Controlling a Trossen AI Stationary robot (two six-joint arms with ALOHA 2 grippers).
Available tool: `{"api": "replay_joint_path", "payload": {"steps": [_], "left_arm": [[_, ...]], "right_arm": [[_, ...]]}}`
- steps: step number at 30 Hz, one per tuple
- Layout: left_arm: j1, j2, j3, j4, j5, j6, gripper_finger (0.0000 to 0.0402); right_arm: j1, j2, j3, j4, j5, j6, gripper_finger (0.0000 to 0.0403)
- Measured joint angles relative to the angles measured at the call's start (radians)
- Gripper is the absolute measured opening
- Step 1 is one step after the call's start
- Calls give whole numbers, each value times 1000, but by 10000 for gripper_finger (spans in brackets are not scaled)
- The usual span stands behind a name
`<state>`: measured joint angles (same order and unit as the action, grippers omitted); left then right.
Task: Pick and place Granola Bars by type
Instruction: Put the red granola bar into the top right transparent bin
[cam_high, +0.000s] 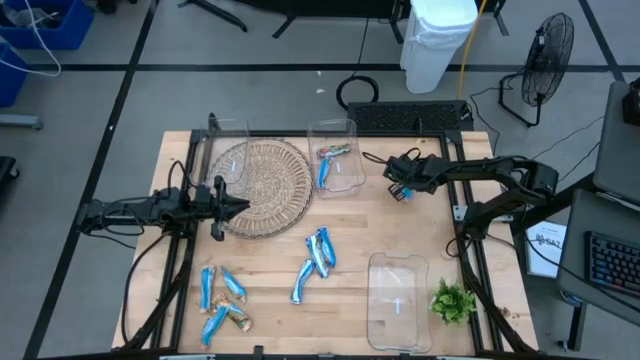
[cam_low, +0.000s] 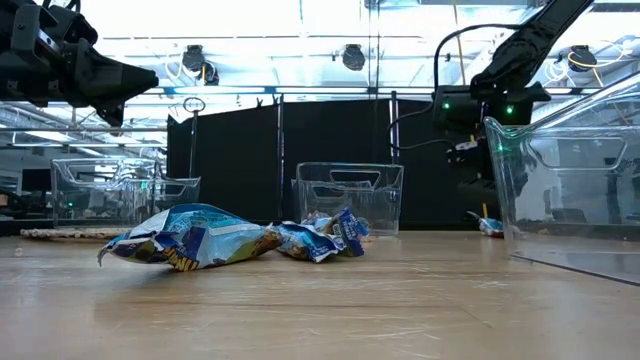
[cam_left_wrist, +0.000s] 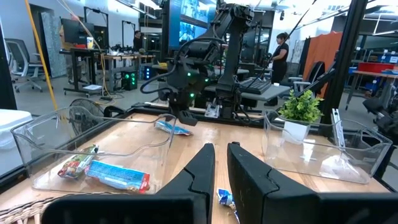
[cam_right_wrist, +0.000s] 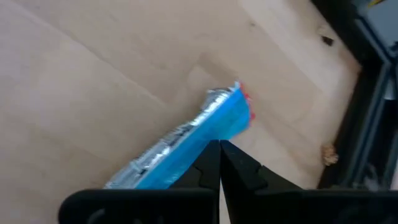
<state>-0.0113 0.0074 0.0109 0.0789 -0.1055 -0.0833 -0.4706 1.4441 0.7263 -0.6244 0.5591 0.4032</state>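
Blue-wrapped granola bars lie flat on the wooden table in two loose groups, one at the middle (cam_high: 318, 255) and one near the left corner (cam_high: 220, 300), which includes a brownish bar. A clear bin (cam_high: 352, 127) at the far edge holds a blue bar (cam_high: 324, 172) and a reddish one (cam_high: 336, 150). My right gripper (cam_high: 400, 192) hovers just right of that bin, shut and empty above another blue bar (cam_left_wrist: 173, 127). My left gripper (cam_high: 243, 205) is slightly open and empty, held over the round wicker mat (cam_high: 262, 170). My right gripper (cam_right_wrist: 219, 149) holds its two closed fingertips above the blue bar (cam_right_wrist: 186, 137) at one long edge near the crimped red-tipped end (cam_right_wrist: 214, 134). The fingers come from above and slant down. The bar lies on the table.
A second clear bin (cam_high: 228, 135) stands at the far left beside the wicker mat. A third clear bin (cam_high: 398, 262) sits near the table's near right corner, with a green leafy sprig (cam_high: 452, 300) beside it. Bare wood lies between the bins.
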Motion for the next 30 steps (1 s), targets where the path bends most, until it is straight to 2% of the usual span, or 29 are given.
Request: {"api": "replay_joint_path", "payload": {"steps": [6,8,12,16,24,30], "left_arm": [[0,0,0,0,0,0,49],[0,0,0,0,0,0,49],[0,0,0,0,0,0,49],[0,0,0,0,0,0,49],[0,0,0,0,0,0,49],[0,0,0,0,0,0,49]], "right_arm": [[0,0,26,-46,35,92,2],[0,0,34,-44,-26,128,2],[0,0,37,-20,-197,50,19],[0,0,37,-30,-267,30,57],[0,0,37,-68,-285,73,171],[1,-1,37,-75,-404,180,224]]}}
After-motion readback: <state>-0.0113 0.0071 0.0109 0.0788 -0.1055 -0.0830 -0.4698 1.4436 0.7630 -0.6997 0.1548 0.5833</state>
